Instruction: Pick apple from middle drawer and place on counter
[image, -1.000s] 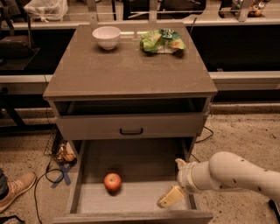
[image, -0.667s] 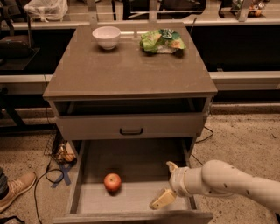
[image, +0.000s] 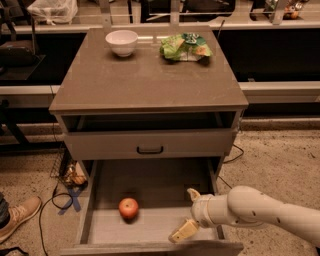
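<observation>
1. The apple (image: 128, 207) sits on the middle drawer (image: 88, 210) floor, left of centre, near the front.
2. The gripper (image: 186, 213) hangs inside the drawer's right side, fingers (image: 182, 231) spread open, empty.
3. Steer left at apple height; straddle it before closing.

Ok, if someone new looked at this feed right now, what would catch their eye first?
The red apple lies alone on the floor of the pulled-out middle drawer, left of centre. To its right and apart from it, the pincer hangs inside the drawer with its fingers spread. Up on the counter, a white bowl and a green snack bag sit near the back edge.
</observation>
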